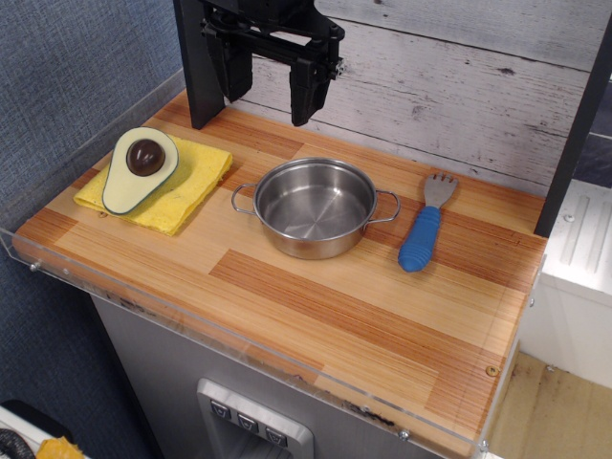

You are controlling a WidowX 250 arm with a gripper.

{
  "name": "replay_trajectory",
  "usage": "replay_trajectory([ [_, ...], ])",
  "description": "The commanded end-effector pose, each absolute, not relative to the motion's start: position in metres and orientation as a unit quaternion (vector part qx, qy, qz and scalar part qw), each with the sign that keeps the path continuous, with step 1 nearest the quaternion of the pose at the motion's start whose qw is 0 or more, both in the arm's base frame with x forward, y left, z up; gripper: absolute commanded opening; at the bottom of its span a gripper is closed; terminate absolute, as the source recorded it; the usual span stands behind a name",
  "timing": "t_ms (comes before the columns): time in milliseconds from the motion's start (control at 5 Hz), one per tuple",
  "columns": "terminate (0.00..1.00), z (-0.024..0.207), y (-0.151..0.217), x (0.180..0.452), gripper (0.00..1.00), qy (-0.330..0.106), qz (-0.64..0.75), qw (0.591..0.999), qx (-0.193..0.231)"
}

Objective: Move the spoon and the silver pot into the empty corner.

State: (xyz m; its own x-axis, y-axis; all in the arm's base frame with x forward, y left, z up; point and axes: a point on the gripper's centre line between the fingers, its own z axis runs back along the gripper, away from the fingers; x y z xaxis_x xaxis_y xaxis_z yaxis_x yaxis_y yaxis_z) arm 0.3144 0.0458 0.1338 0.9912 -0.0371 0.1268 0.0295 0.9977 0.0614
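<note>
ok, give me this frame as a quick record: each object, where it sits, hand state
hand: raised above the back of the counter, open, holding nothing
silver pot: upright, mid-counter, nothing inside
spoon: flat on the wood right of the pot, apart from it, tines toward the back wall
avocado: cut face up, lying on the yellow cloth, back left
empty corner: front right, bare wood, small metal fitting by the edge
task status: neither item moved yet
</note>
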Motion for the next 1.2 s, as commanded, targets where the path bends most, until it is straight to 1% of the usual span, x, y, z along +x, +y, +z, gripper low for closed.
replay_trajectory([
  [0, 0.00, 0.134, 0.046, 0.314, 1.00, -0.064, -0.017, 0.997, 0.030],
  [400, 0.00, 0.111, 0.014, 0.311, 1.00, -0.092, -0.092, 0.991, 0.010],
  [600, 0.00, 0.093, -0.001, 0.309, 1.00, -0.090, -0.121, 0.989, -0.006],
  [800, 0.00, 0.073, -0.007, 0.310, 1.00, -0.075, -0.136, 0.988, -0.014],
  [1000, 0.00, 0.057, -0.007, 0.311, 1.00, -0.066, -0.139, 0.988, -0.015],
])
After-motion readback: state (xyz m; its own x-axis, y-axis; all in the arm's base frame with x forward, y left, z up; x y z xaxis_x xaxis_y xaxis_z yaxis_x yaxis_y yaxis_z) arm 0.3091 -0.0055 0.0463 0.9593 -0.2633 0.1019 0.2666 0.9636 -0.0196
